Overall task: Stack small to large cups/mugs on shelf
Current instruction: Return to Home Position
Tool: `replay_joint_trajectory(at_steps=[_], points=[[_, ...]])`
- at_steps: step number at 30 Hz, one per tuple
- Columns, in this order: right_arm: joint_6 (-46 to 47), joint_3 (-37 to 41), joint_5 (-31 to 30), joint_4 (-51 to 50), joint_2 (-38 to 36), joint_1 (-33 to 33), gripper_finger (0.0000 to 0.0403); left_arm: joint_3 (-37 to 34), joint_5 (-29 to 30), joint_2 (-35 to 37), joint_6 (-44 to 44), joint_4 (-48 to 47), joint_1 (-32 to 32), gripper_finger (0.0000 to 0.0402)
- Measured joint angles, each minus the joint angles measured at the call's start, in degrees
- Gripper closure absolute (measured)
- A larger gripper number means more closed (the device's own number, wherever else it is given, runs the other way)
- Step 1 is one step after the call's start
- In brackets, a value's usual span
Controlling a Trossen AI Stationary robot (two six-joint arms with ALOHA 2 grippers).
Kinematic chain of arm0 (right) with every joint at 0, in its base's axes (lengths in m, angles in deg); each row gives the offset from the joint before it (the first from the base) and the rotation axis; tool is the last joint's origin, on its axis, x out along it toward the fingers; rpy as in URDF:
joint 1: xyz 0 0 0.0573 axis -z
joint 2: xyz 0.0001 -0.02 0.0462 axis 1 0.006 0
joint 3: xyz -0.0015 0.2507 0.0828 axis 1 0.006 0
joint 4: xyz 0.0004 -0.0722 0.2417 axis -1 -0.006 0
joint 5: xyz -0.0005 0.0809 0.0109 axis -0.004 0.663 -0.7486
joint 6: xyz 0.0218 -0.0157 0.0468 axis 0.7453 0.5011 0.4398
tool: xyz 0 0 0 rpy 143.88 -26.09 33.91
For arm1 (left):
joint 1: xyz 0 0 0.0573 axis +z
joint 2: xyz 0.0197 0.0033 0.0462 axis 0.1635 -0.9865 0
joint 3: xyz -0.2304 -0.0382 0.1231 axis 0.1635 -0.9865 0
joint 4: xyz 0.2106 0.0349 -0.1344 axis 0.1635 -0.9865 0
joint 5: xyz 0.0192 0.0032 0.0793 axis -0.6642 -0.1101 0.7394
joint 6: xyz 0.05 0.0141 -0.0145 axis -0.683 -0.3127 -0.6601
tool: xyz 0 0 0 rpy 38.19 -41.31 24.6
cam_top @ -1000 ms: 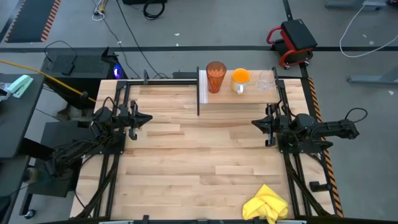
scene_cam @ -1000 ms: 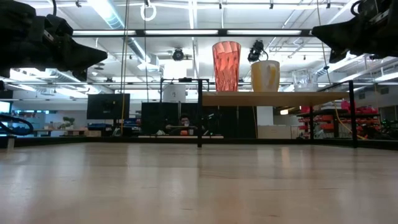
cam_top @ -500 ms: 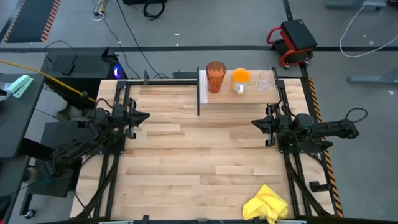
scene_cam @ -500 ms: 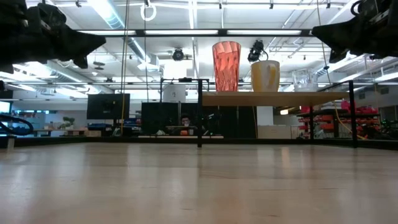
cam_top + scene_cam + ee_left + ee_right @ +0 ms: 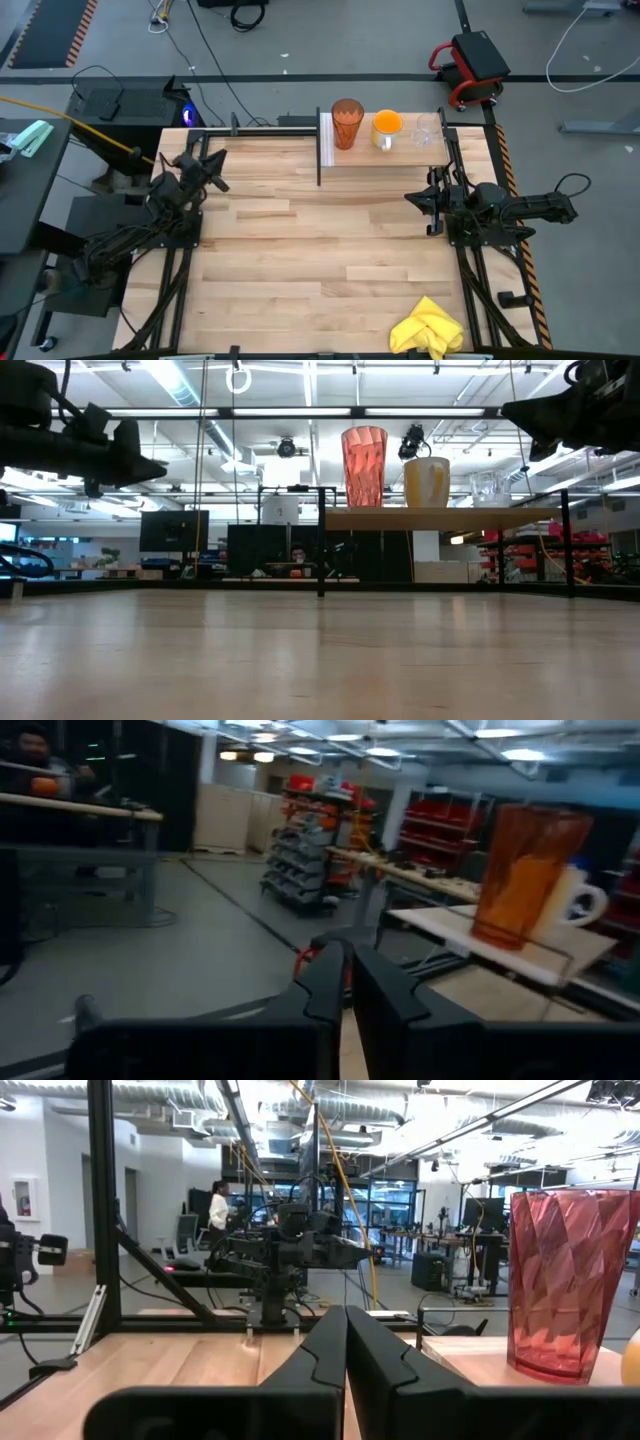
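Observation:
Three cups stand upright in a row on the shelf (image 5: 400,152) at the table's far edge. They are the dark-orange tumbler (image 5: 347,123), the bright orange cup (image 5: 386,127) and the small clear glass (image 5: 426,131). In the low view they read tumbler (image 5: 364,465), orange cup (image 5: 427,482) and glass (image 5: 490,488). My left gripper (image 5: 220,160) hovers shut over the table's left side and points slantwise at the shelf; its wrist view shows the tumbler (image 5: 525,870) ahead. My right gripper (image 5: 408,198) hovers shut on the right, just near of the shelf, pointing left.
A crumpled yellow cloth (image 5: 428,328) lies at the table's near right corner. A black upright post (image 5: 319,150) stands at the shelf's left end. Bare wood planks (image 5: 320,250) spread between the two arms. A person (image 5: 296,555) sits in the room beyond the far edge.
My left gripper has moved toward the far edge and swung round, from pointing right to pointing slantwise at the far edge and the shelf. It has stayed shut. The right arm and the cups have kept still.

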Motion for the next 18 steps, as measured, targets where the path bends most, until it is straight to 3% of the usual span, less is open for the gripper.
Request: replay_joint_trajectory(at_steps=[11,18], points=[[0.0,0.0,0.0,0.0,0.0,0.0,0.0389,0.0,1.0,0.0,-2.5,-2.9,0.0,0.0371],[0.0,0.0,0.0,0.0,0.0,0.0,0.0389,0.0,-6.7,0.0,-5.7,-4.0,0.0,0.0368]])
